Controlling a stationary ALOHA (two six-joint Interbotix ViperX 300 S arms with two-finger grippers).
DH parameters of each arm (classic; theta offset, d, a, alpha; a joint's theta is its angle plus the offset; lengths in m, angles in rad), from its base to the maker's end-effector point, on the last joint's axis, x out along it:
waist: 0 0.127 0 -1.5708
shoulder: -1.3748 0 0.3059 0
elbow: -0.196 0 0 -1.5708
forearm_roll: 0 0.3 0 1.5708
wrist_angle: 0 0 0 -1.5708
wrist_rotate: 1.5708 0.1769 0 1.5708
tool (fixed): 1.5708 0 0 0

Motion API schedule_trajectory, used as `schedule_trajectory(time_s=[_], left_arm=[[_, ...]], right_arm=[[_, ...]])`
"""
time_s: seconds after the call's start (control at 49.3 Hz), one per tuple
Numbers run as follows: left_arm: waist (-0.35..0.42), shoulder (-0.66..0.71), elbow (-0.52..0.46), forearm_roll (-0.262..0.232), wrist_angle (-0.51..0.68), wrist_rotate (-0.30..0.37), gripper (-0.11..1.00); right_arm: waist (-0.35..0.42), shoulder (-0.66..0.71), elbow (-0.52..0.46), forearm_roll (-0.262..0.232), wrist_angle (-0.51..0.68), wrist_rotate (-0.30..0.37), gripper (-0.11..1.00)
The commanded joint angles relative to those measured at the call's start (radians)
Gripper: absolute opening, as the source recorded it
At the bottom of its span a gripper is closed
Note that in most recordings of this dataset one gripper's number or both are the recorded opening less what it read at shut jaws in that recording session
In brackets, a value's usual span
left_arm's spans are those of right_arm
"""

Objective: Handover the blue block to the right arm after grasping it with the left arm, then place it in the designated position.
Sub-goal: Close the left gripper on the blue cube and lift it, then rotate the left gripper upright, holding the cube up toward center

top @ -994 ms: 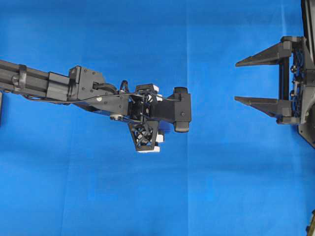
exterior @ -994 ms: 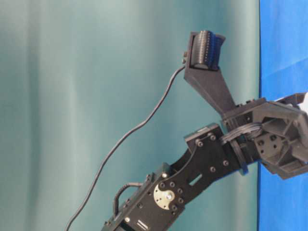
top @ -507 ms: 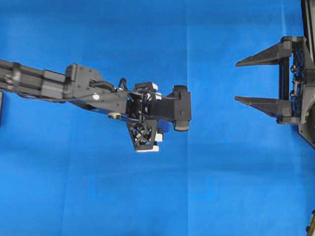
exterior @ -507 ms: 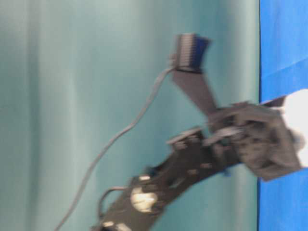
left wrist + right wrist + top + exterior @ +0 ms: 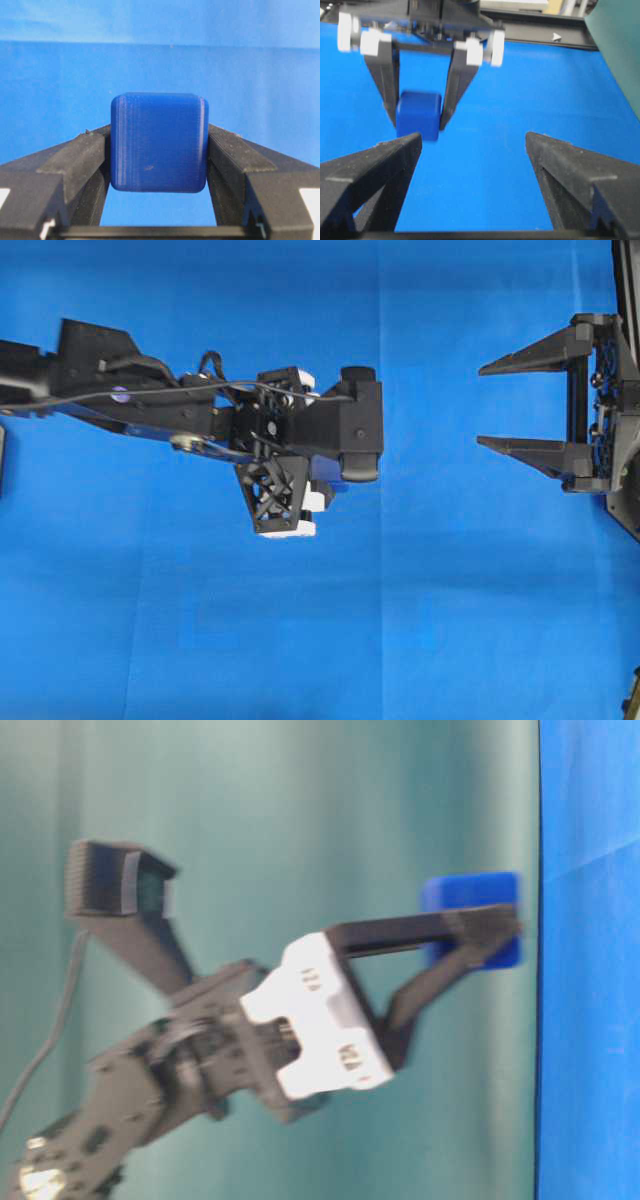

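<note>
The blue block (image 5: pixel 159 149) is a small dark blue cube, clamped between the two black fingers of my left gripper (image 5: pixel 159 134). In the table-level view the block (image 5: pixel 470 895) sits at the fingertips of the left gripper (image 5: pixel 497 928), just off the blue cloth. From overhead the left arm (image 5: pixel 330 435) hides part of the block. My right gripper (image 5: pixel 480 406) waits at the right edge, open, fingers pointing left toward the left arm. In its own view the right gripper (image 5: pixel 473 137) is empty, and the block (image 5: pixel 419 114) hangs ahead of its left finger.
Bright blue cloth (image 5: pixel 400 640) covers the whole table. A teal backdrop (image 5: pixel 300 800) stands behind it. A black rail (image 5: pixel 540 35) runs along the far edge, and a wide stretch of cloth separates the two grippers.
The left arm has risen and shifted slightly left and up in the overhead view, carrying the block off the cloth. The right arm has not moved.
</note>
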Motion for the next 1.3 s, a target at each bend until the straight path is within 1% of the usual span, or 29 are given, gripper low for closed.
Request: schedule_trajectory(time_s=[0.0, 0.183, 0.304, 1.278], left_arm=[[-0.002, -0.054, -0.043, 0.003, 0.023, 0.000, 0.48], [-0.002, -0.087, -0.083, 0.008, 0.087, 0.002, 0.48], [-0.002, -0.110, -0.097, 0.009, 0.109, 0.002, 0.48], [0.003, -0.124, -0.089, 0.011, 0.110, 0.000, 0.48]], right_arm=[[-0.003, 0.005, -0.012, 0.003, -0.009, 0.000, 0.95], [-0.003, 0.006, -0.012, 0.003, -0.006, 0.000, 0.95], [-0.003, 0.005, -0.012, 0.003, -0.006, 0.002, 0.95], [-0.003, 0.005, -0.012, 0.003, -0.006, 0.000, 0.95]])
